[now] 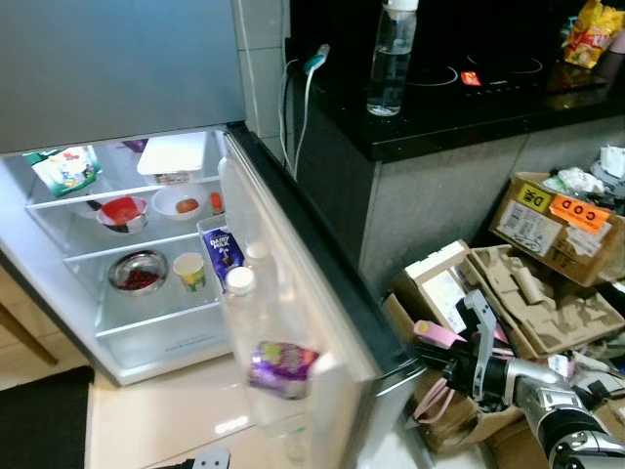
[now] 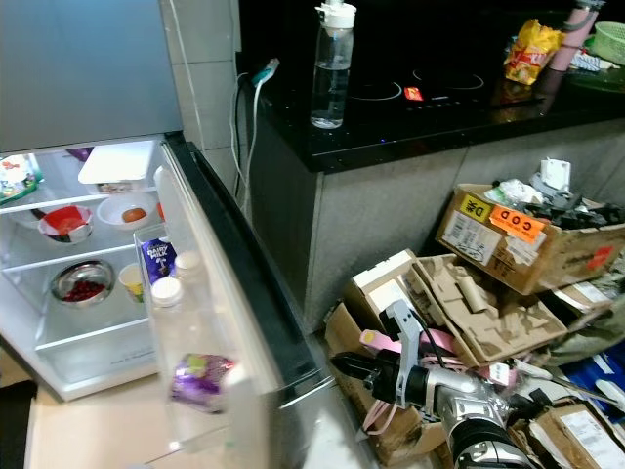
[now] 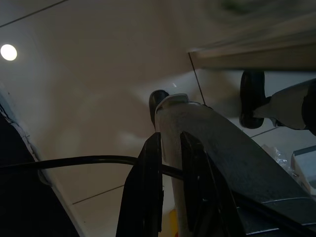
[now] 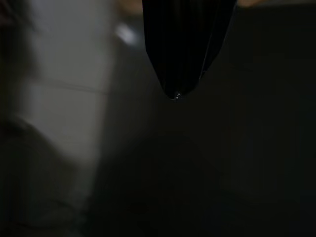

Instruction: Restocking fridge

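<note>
**Fridge door open, right gripper low beside its edge**

Kitchen floor tiles and a black counter (image 1: 459, 107) frame the scene; on that counter, at the upper middle of the head views, stands a clear water bottle (image 1: 393, 61). At the left of the frame the fridge (image 1: 117, 88) is open, its lit shelves holding a white lidded box (image 1: 174, 156), a red-lidded bowl (image 1: 122, 211), a steel bowl (image 1: 138, 271) and a small cup (image 1: 189, 271). Its door (image 1: 312, 293) swings out toward lower centre, with a purple chocolate pack (image 1: 224, 250), a white-capped bottle (image 1: 240, 293) and a purple packet (image 1: 281, 365) in its racks.

At the lower right, the right gripper (image 1: 430, 344) points toward the door's outer edge and sits close to it, well apart from the water bottle up on the counter. Cardboard boxes (image 1: 547, 230) crowd the space behind the arm, leaving only a narrow gap between door and clutter. The right eye view also takes in a yellow snack bag (image 2: 530, 47) farther along the counter.

From the right wrist view, very dark, its fingers (image 4: 182, 44) seem pressed together into one tip, though the gloom makes this uncertain. In the left wrist view, the left gripper (image 3: 170, 148) has its fingers nearly closed, with a thin slit between them, holding nothing, above pale floor.
</note>
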`<state>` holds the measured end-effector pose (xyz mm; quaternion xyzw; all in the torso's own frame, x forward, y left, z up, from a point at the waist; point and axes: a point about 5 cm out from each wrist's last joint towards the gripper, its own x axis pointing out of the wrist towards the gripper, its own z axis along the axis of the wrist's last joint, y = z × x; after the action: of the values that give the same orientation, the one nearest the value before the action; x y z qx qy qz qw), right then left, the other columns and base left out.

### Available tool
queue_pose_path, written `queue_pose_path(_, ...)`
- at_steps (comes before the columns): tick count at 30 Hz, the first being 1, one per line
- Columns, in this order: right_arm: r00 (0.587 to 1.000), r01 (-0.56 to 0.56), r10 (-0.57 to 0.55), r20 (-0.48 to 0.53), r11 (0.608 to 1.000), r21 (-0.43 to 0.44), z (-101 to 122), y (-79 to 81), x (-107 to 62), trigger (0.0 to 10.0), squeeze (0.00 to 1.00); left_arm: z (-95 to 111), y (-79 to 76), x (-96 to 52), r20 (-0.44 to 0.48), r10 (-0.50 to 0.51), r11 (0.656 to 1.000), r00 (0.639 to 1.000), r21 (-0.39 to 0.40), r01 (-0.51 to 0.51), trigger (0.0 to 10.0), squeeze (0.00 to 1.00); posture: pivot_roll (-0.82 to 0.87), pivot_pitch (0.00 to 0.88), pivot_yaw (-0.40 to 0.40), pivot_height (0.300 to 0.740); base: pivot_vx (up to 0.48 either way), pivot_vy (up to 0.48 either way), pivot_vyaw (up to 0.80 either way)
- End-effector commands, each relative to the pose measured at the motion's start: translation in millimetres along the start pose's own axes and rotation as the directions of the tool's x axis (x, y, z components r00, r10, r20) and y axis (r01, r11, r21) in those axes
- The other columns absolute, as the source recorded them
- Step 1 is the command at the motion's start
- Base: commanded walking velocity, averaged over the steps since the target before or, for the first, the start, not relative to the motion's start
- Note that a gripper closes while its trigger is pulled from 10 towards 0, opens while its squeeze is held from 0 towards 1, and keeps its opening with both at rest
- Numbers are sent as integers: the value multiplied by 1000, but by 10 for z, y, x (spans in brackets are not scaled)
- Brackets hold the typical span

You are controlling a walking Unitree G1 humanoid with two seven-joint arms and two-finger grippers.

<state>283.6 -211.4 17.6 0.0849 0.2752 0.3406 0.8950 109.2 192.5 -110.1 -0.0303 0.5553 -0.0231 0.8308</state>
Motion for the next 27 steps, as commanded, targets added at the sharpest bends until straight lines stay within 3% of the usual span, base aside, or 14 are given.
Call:
queue_pose_path(1,989,127,-128,-79,992,-24,-203,-56,-66,10000,0,-146,-53,-8,-53,-14,1000,998,-3,14,10000,0,-72,0,-52,740,0,0,0)
queue_pose_path(5,947,261,-263,-183,965,-33,-459,-104,-166,10000,0,-149,-49,-9,-53,-12,1000,999,-5,11,10000,0,-70,0,-53,740,0,0,400)
queue_pose_path(10,841,390,-396,-368,916,-93,-961,-87,-387,10000,0,-187,-44,-16,-59,-8,1000,998,-10,8,10000,0,-70,0,-53,740,0,0,776)
queue_pose_path(14,799,404,-401,-448,910,-95,-1205,-23,-494,10000,0,-204,-49,-18,-63,-8,1000,998,-12,8,10000,0,-72,0,-51,740,0,0,750)
queue_pose_path(22,766,417,-409,-495,903,-102,-1362,34,-553,10000,0,-197,-43,-18,-62,-7,1000,998,-13,7,10000,0,-73,0,-51,740,0,0,750)
queue_pose_path(27,715,436,-397,-575,897,-78,-1640,159,-677,10000,0,-183,-46,-15,-59,-7,1000,998,-12,6,10000,0,-75,0,-49,740,0,0,750)
